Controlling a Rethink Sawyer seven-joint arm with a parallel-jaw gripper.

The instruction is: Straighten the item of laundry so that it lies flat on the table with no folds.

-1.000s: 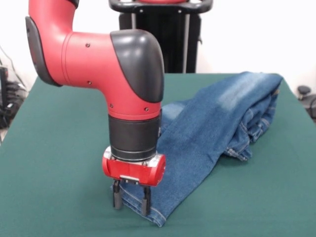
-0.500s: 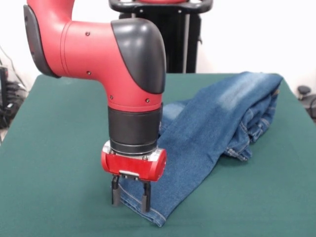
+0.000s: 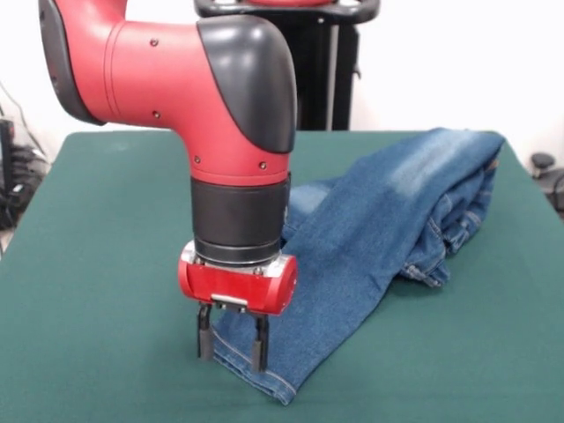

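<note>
Gripper (image 3: 232, 342): fingers apart, straddling jeans (image 3: 379, 229) leg hem.
Jeans: folded over, on green table (image 3: 97, 264).

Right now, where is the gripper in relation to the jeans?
In the front view the gripper hangs over the hemmed end of the jeans, at the lower centre-left of the green table, fingers open and pointing down at the denim.

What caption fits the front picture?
Robot gripper, jaws apart, at the hem of rumpled jeans on a green table.
</note>
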